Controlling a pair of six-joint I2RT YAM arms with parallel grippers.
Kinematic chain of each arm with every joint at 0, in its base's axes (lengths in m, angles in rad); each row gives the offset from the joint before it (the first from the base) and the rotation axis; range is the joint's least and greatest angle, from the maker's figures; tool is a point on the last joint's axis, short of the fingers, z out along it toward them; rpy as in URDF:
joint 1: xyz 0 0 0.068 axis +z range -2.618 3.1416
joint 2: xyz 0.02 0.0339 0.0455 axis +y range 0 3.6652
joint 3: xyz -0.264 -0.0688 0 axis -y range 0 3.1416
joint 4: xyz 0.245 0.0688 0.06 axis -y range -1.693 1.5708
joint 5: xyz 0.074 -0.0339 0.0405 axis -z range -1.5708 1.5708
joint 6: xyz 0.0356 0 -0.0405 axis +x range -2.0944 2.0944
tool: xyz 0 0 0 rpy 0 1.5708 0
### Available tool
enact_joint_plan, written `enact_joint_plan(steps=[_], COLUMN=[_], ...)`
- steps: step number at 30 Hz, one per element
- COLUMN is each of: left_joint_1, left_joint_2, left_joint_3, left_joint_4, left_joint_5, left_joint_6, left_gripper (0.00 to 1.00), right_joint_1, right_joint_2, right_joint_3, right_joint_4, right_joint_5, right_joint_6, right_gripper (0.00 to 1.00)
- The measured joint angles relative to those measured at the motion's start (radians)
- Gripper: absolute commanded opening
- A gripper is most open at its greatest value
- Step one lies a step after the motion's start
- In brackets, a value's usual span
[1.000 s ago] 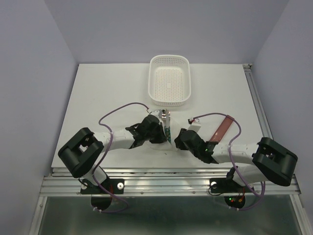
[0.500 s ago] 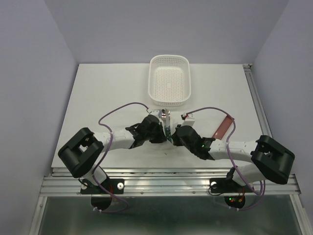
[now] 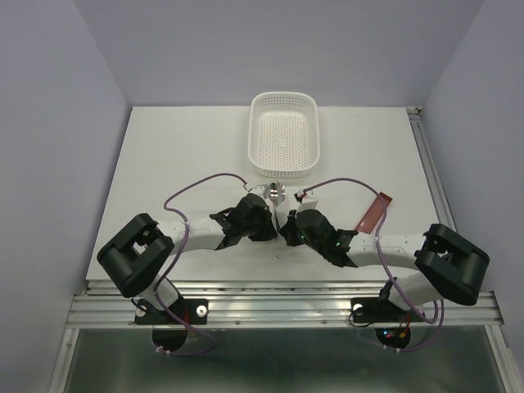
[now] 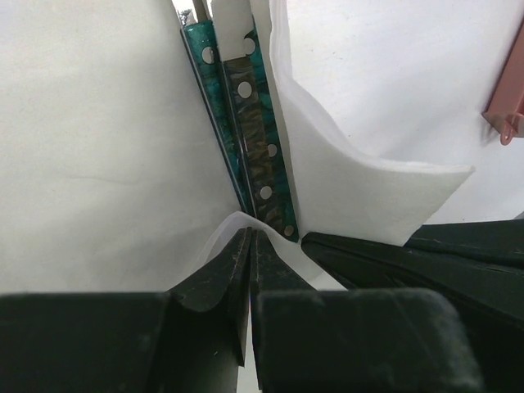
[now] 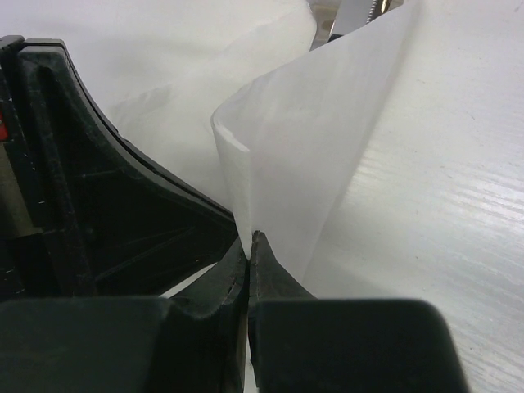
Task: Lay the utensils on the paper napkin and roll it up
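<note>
White paper napkin (image 5: 311,147) pinched in right pincer (image 5: 248,246), utensils (image 4: 254,147) just beyond left pincer (image 4: 250,241)

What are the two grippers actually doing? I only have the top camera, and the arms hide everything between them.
Observer: The right wrist camera shows the right gripper shut on a raised fold of the paper napkin.
Operator: And the left one?
Observer: In the left wrist view, the left gripper is pinched shut on a curled napkin edge.
Operator: Is anything lying inside the napkin?
Observer: Yes. Three utensils with green and brownish handles lie side by side between the napkin's lifted sides, and the paper has not yet covered them.
</note>
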State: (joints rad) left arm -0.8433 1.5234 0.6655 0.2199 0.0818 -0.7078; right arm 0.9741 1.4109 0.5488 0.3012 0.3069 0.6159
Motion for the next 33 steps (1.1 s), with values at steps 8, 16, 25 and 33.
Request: enact_joint_plan(steps=[8, 16, 25, 33], left_joint_1=[0.0, 0.0, 0.0, 0.0], left_joint_2=[0.017, 0.028, 0.032, 0.03], left_joint_3=[-0.005, -0.005, -0.005, 0.0], left_joint_4=[0.001, 0.001, -0.002, -0.034], left_joint_5=[-0.008, -0.013, -0.021, -0.04], left_joint_6=[-0.009, -0.018, -0.034, -0.051], left_gripper=[0.13, 0.13, 0.13, 0.2], right_joint_1=[0.0, 0.0, 0.0, 0.0], right_joint_2=[0.004, 0.005, 0.058, 0.071], right_joint_3=[0.0, -0.001, 0.0, 0.0], right_joint_4=[0.009, 0.051, 0.092, 0.1], right_joint_5=[-0.012, -0.052, -0.094, -0.113], right_joint_6=[-0.003, -0.032, -0.065, -0.083], right_gripper=[0.01, 0.04, 0.12, 0.19])
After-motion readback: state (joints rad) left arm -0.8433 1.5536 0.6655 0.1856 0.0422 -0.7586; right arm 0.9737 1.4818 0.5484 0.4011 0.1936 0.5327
